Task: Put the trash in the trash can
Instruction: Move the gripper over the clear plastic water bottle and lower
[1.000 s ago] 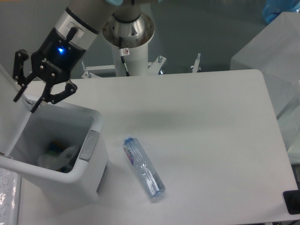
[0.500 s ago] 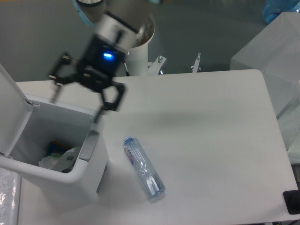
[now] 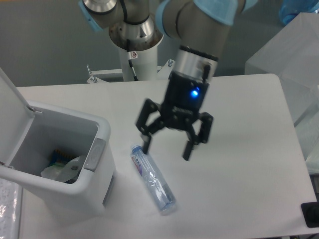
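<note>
My gripper [image 3: 166, 150] hangs with its fingers spread wide and empty, well above the top end of the bottle [image 3: 152, 178] on the table [image 3: 239, 149]. The arm reaches down from above, its upper part cut off. The wrapper [image 3: 61, 169] lies half hidden inside the open trash can [image 3: 97, 154]. A second ago the gripper was over that can.

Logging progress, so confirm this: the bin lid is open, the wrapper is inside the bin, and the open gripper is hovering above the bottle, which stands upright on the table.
One detail is wrong. The bottle is not upright; it lies on its side on the table, as the camera view shows. The rest holds: the trash can has its lid open, the wrapper is inside, and the open gripper hovers above the bottle.
</note>
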Motion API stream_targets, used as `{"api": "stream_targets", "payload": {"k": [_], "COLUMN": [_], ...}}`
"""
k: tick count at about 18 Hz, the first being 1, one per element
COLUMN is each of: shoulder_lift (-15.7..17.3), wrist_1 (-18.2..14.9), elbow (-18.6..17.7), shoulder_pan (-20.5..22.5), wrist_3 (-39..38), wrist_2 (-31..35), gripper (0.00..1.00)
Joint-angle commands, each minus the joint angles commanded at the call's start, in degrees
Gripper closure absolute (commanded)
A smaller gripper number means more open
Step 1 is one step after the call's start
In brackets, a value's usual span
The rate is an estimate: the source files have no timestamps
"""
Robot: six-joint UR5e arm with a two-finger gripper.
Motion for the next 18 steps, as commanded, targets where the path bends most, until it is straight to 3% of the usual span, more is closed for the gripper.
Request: {"api": "stream_targets", "payload": {"k": [6,10,18], "shoulder_lift": [-4.21,-6.85,-12.39], "wrist_1": [-0.18,-0.18,0.35], "elbow": [0.43,-1.58,-2.11], "shoulder_pan": [-0.35,-1.58,-4.83], "wrist_3": [-2.55,-2.9,-2.03], "wrist_2": [7.2,11.59,15.9], "gripper": [0.0,0.0,0.0]}}
